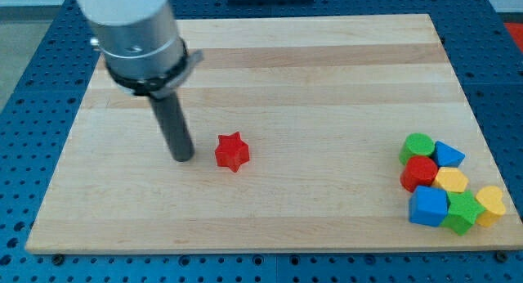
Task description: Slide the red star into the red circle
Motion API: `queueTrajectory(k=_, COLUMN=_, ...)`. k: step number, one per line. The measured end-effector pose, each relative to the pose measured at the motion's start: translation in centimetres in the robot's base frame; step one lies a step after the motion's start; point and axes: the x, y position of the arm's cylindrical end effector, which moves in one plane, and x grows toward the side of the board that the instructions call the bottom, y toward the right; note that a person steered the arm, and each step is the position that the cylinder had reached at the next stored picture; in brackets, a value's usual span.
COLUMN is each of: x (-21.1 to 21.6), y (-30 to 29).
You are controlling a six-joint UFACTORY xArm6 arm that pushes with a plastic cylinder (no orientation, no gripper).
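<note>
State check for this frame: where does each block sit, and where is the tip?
Red star: alone mid-board, untouched.
Red circle: in the right-hand cluster.
Green circle, blue block, yellow block, blue cube, green block, yellow heart: same cluster.
My tip: just left of the star, small gap.

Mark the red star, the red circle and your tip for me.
red star [232, 152], camera view, centre of its top face.
red circle [420, 169], camera view, its top face, in the right-hand cluster.
my tip [184, 159], camera view, rod's very end, left of the star.
</note>
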Motion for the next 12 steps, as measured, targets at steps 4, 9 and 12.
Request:
queueTrajectory(k=4, x=-0.8, y=18.5)
queueTrajectory(k=9, x=3.5, y=18.4)
queueTrajectory(k=12, x=3.5, y=23.6)
